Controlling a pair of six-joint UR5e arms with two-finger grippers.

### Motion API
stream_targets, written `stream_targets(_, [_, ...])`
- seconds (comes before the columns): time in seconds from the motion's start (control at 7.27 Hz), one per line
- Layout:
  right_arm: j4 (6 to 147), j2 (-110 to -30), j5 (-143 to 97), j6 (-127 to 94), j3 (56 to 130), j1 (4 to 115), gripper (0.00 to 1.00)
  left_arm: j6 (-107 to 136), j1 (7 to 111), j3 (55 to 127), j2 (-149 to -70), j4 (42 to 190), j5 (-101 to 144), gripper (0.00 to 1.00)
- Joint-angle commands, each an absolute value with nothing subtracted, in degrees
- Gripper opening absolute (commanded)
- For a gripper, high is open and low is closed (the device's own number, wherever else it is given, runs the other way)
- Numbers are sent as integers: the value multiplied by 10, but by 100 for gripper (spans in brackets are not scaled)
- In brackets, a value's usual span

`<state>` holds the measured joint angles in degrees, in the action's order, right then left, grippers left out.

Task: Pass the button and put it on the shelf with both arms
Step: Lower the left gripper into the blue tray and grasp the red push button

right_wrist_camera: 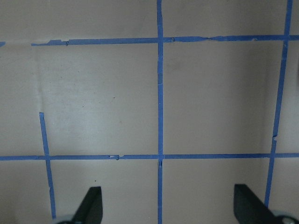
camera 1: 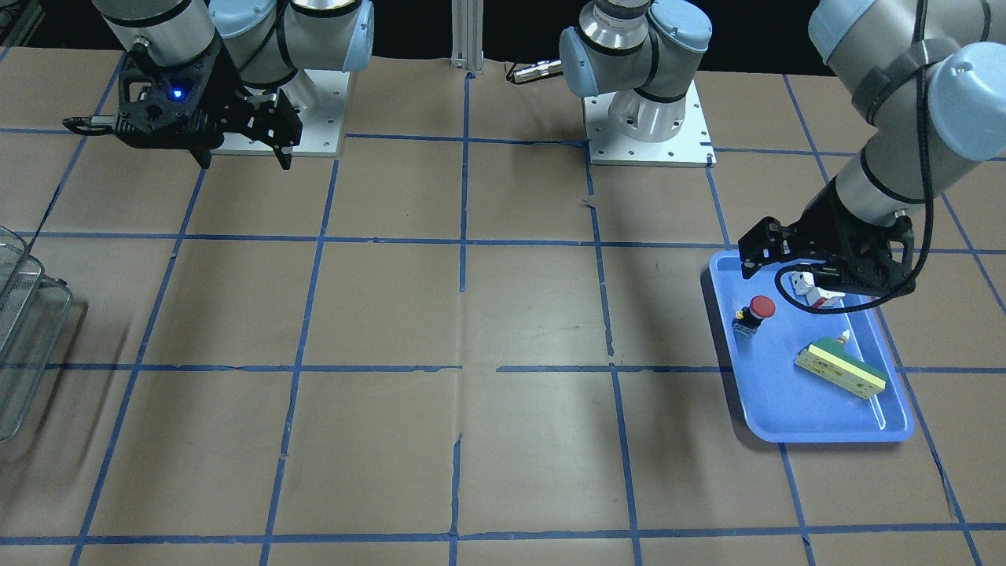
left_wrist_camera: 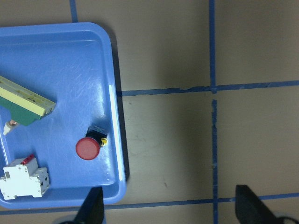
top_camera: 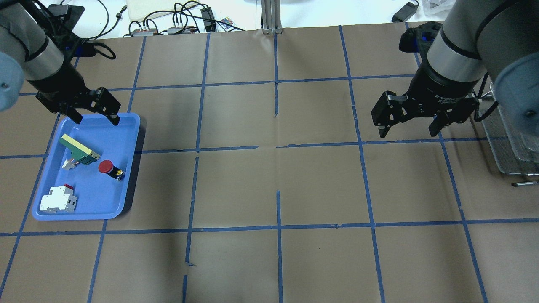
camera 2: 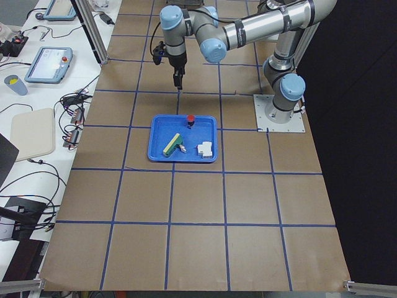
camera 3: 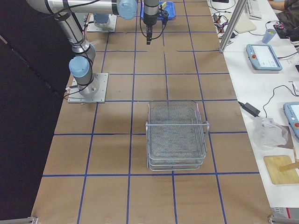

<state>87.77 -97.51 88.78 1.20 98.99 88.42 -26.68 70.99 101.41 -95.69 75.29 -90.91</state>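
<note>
1. Button (top_camera: 108, 168) stands upright in the blue tray (top_camera: 113, 130), close to the tray wall that faces the table's (top_camera: 294, 189) middle, with nothing gripping it.
2. Beside it in the tray lie a green-and-cream bar (top_camera: 79, 149) and a white-and-red block (top_camera: 58, 199); both are apart from the button.
3. Left gripper (top_camera: 97, 122) hangs above the tray's far edge with its fingers spread and nothing between them. The left wrist view shows the button off to the left, in line with one fingertip.
4. Right gripper (top_camera: 406, 134) is also spread and empty, held above bare table on the robot's right.
5. Shelf (camera 3: 176, 135), a tiered wire-mesh rack, stands on the table at the robot's right end, well apart from the tray.
6. In the overhead view the right gripper is near the shelf and does not touch it.
</note>
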Motion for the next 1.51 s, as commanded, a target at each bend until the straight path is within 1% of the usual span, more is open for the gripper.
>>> stream_targets(0.0, [868,-976,893,12,991,881,100,-351,667,1148,-968,573,-910,100])
stream_targets(0.14, [868,-981,891,10,994,884,100,-373,651,1207,-978,498,-909,100])
stream_targets(0.28, [873,-981,891,11,995,883,100,-387,634,1239,-991,441,-908,100])
stream_targets(0.55, [872,-982,889,8,995,883,100,-389,624,1245,-1005,436,-904,100])
stream_targets(0.69, [874,-982,890,9,995,884,100,-391,624,1245,-1005,434,-904,85])
stream_targets(0.83, [876,-983,894,13,990,884,100,-392,625,1243,-1004,433,-901,65])
stream_targets(0.96, [877,-982,884,10,988,883,100,-391,625,1240,-1001,432,-898,64])
stream_targets(1.24, [869,-984,884,17,993,882,100,-389,627,1238,-995,432,-895,63])
stream_targets(1.38, [872,-984,882,17,994,882,100,-389,626,1238,-991,432,-880,53])
